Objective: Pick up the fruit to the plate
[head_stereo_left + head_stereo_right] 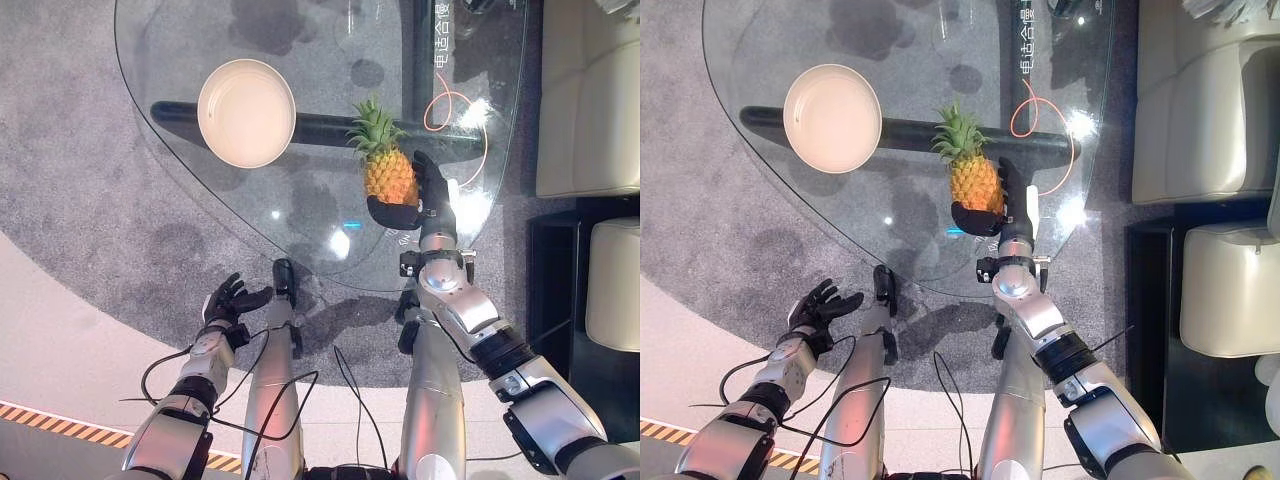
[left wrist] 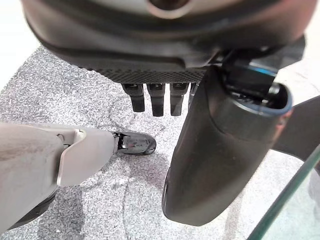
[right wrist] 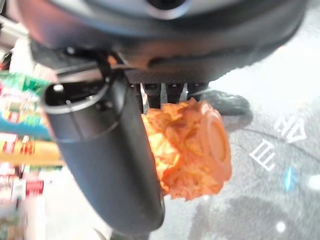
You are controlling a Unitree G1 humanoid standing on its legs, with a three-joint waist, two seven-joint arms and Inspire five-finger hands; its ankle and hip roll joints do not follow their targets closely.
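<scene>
A pineapple (image 1: pixel 388 172) with a green crown stands over the glass table (image 1: pixel 330 240), right of centre. My right hand (image 1: pixel 428 200) is open around its lower body, thumb under it and fingers behind; its orange base (image 3: pixel 200 150) shows past the thumb in the right wrist view. The empty cream plate (image 1: pixel 246 112) lies on the glass to the left of the pineapple, about a plate's width away. My left hand (image 1: pixel 226 300) hangs open below the table's near edge, above the grey carpet, holding nothing.
An orange cable (image 1: pixel 455 115) loops on the glass behind my right hand. Cream sofa cushions (image 1: pixel 590 100) stand along the right side. A dark bar (image 1: pixel 180 112) runs under the glass beneath the plate.
</scene>
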